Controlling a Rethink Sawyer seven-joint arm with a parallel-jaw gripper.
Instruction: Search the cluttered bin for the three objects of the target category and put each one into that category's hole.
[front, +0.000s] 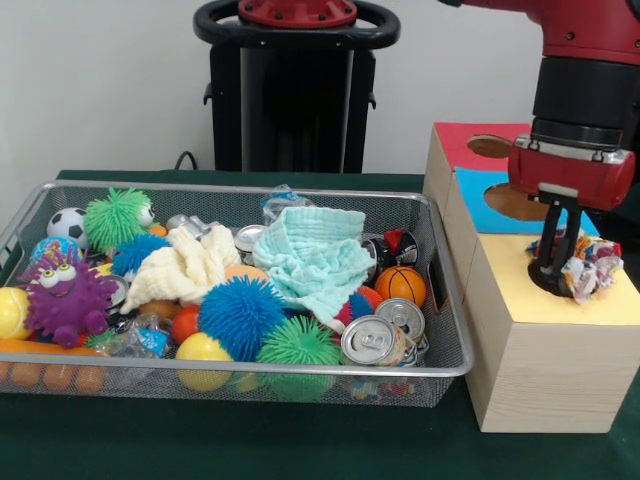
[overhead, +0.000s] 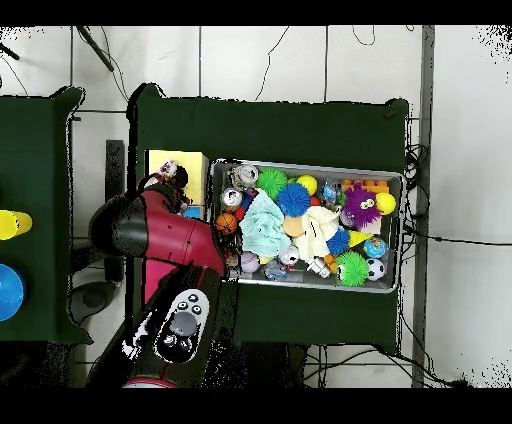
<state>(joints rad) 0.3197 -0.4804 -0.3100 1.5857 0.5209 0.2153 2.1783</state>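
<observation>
Yellow-topped box (front: 560, 300) nearest, gripper (front: 556, 262) over its hole (front: 548, 283), clamped on 1 fabric bundle (front: 587, 262).

Mint cloth (front: 322, 255) heaped mid-clutter, our landmark. Just left of it lies a pale yellow cloth (front: 183, 266). In front, a blue spiky ball (front: 240, 316) and a soda can (front: 368, 340). Right of it, a small basketball (front: 400, 285). Far left, a purple monster toy (front: 65, 297).
</observation>
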